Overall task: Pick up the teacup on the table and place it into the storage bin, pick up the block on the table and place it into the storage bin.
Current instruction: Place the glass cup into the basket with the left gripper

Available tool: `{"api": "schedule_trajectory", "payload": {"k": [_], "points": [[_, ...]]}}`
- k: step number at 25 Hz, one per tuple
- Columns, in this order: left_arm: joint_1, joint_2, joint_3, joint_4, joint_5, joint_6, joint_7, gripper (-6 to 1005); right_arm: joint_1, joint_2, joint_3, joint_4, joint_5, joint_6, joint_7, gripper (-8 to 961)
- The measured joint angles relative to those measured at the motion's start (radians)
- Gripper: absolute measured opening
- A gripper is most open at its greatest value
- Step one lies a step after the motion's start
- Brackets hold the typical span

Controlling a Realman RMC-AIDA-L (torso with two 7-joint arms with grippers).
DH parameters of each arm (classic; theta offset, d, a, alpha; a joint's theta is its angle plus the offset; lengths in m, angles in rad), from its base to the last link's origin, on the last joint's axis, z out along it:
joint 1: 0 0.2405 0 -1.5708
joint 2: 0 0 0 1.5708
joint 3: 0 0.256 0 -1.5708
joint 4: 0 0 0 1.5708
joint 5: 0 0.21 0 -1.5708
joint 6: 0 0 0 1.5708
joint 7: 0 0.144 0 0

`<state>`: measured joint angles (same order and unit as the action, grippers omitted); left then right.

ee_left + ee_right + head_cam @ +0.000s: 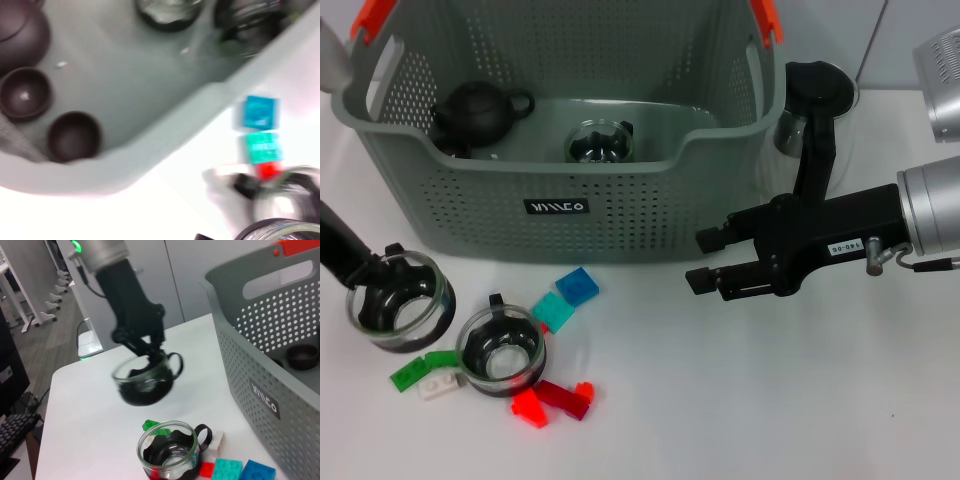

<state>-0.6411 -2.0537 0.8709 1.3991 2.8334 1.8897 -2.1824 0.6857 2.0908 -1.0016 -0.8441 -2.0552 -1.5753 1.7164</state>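
Red blocks (pixel 552 400) nearest, by a clear teacup (pixel 501 352) before the storage bin (pixel 560 150). Left end effector (pixel 375 268) gripping another teacup (pixel 398 300), lifted. Right end effector (pixel 705 260) open, beside bin.

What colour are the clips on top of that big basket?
Orange. The clips on the grey storage bin show best in the head view.

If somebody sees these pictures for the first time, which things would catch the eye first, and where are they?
The large grey storage bin fills the far side of the table, with a dark teapot inside. At the near left, the left gripper holds a glass teacup lifted off the table. Beside it a second teacup stands among coloured blocks, while the right gripper hovers open, right of the bin's front.
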Motion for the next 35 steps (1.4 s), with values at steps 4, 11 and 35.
{"api": "schedule_trajectory", "payload": {"k": [4, 11, 35], "points": [[-0.001, 0.001, -0.094, 0.065, -0.07, 0.146, 0.051, 43, 0.0, 0.0, 0.0, 0.0, 0.0, 0.0, 0.003, 609], [0.015, 0.053, -0.118, 0.038, -0.308, 0.183, 0.048, 44, 0.001, -0.001, -0.003, -0.001, -0.001, -0.005, 0.01, 610], [-0.145, 0.062, -0.105, -0.138, -0.491, -0.399, 0.067, 44, -0.004, -0.002, 0.002, -0.001, 0.0, -0.011, 0.011, 609]]}}
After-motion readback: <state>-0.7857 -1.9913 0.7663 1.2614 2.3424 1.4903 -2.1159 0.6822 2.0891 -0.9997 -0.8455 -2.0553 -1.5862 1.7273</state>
